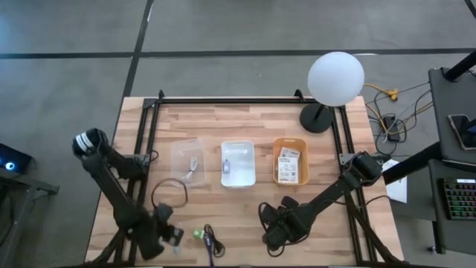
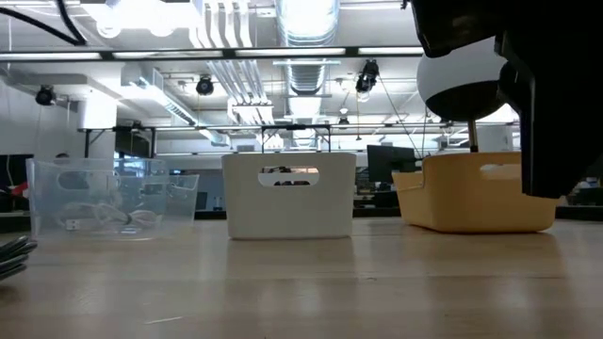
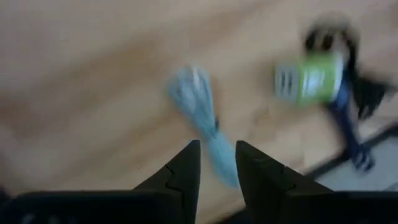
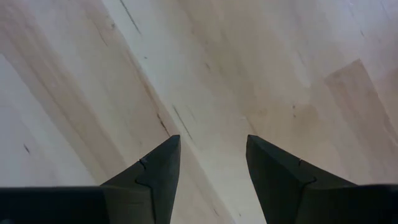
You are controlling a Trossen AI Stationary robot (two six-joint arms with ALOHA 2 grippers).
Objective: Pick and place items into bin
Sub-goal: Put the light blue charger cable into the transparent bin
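Three bins are standing in a row across the middle of the table (image 1: 245, 123): a clear bin (image 1: 188, 160), a white bin (image 1: 238, 164) and an orange bin (image 1: 290, 161). Printed cards (image 1: 288, 164) are lying in the orange bin, a pale string bundle (image 1: 193, 168) is resting in the clear bin, and a small item (image 1: 227, 167), too small to identify, is sitting in the white bin. The task is therefore judged to be well advanced.

Items are still waiting near the front edge of the table: a pale blue stick (image 3: 202, 118), a small green piece (image 1: 198, 234) and a black cable (image 1: 213, 243) just beside it.

The left gripper (image 1: 175, 240) is hovering low over the front left of the table. In the left wrist view its fingers (image 3: 186, 171) are standing slightly parted, with the lower end of the stick lying in the narrow gap between them; whether they are touching it cannot be told. The green piece and cable are lying near, off to one side.

The right gripper (image 4: 211, 168) is waiting over bare wood at the front of the table, right of centre, its fingers spread and holding nothing.
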